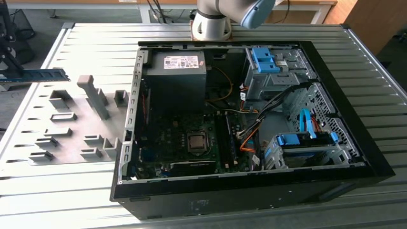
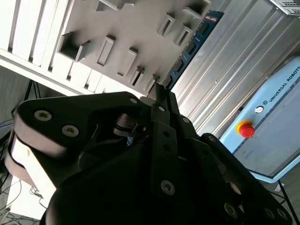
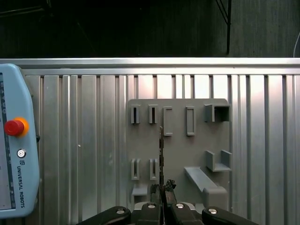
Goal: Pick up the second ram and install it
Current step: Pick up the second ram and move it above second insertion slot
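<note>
Ribbed bare-metal table (image 1: 95, 47), matt grey plastic fixture (image 1: 79, 126)

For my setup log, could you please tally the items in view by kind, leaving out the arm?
second ram, held in the pincer: 1
computer case: 1
grey fixture plate: 1
teach pendant: 1
Total: 4

A ribbed metal table (image 1: 95, 40) with long parallel grooves spreads across the scene, its pale surface catching soft, even light. Beyond its far edge lie a grey floor (image 1: 45, 21), dark hanging cables (image 1: 156, 9) and, at the exterior view's right, a brown wooden cabinet (image 1: 375, 19).
</note>
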Controlling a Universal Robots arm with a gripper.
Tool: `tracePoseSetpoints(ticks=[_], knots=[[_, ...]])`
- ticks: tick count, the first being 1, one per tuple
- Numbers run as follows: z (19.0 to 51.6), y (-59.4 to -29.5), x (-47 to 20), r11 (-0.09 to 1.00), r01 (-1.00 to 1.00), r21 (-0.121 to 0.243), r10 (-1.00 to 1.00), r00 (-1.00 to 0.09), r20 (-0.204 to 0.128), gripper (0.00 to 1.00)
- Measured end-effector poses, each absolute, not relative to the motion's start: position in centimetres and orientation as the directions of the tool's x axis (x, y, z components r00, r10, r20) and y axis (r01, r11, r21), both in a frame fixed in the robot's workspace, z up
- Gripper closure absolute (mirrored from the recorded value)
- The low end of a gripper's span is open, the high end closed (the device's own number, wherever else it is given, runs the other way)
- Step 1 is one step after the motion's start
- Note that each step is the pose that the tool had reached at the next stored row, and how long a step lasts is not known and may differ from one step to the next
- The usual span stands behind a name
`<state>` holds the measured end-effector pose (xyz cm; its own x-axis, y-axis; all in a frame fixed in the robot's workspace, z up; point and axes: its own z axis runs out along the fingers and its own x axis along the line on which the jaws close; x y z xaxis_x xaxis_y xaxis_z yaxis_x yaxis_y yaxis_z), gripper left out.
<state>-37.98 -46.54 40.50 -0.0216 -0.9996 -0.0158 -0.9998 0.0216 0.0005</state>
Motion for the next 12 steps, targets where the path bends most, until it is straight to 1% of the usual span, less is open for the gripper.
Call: tracePoseSetpoints(ticks=[12], knots=[[40.5,-46.5,-36.8,0.022,-1.0,0.001,-1.0,-0.022,-0.016,0.86]])
